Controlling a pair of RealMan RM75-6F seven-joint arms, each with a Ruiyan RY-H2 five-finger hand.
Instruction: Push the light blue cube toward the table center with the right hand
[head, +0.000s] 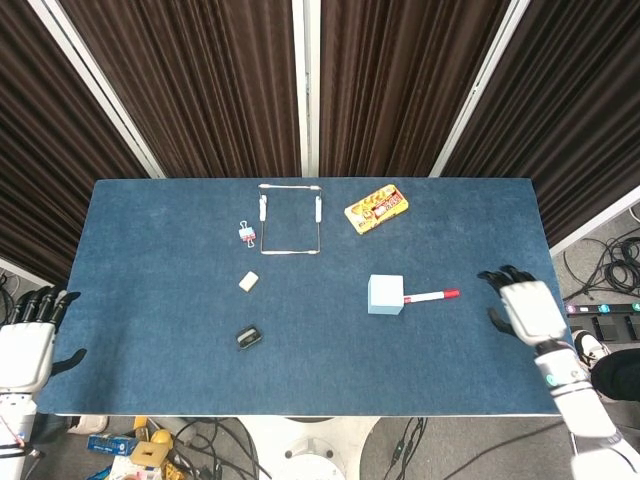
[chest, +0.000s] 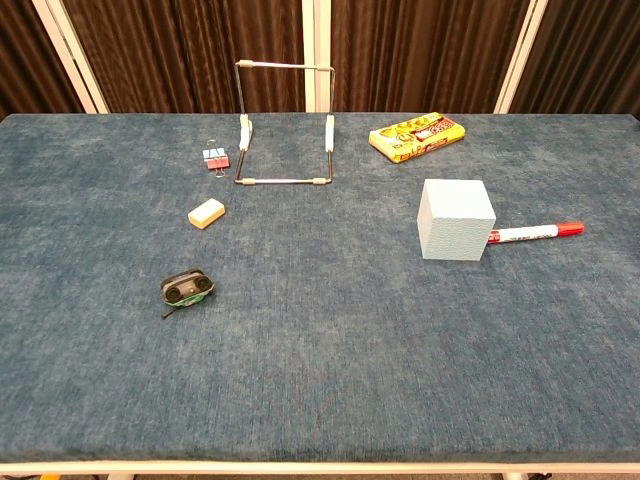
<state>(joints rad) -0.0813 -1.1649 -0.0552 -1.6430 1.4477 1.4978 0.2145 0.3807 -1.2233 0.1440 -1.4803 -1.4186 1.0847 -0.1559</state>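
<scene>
The blue counter (head: 150, 250) is carrying everything. The light blue cube (head: 385, 295) is sitting just right of its middle, with a red-capped marker (head: 431, 296) touching the cube's right side. The right hand (head: 525, 308) is being held above the counter, right of the marker, empty with fingers apart. The left hand (head: 25, 345) is hanging far left of the cube, off the counter's edge, fingers apart and empty.

Bright, even, seemingly overhead light

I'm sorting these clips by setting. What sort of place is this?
Probably a robotics lab: a blue-covered table before dark curtains, loose cables on the floor, and small test items such as a light blue cube.
</scene>
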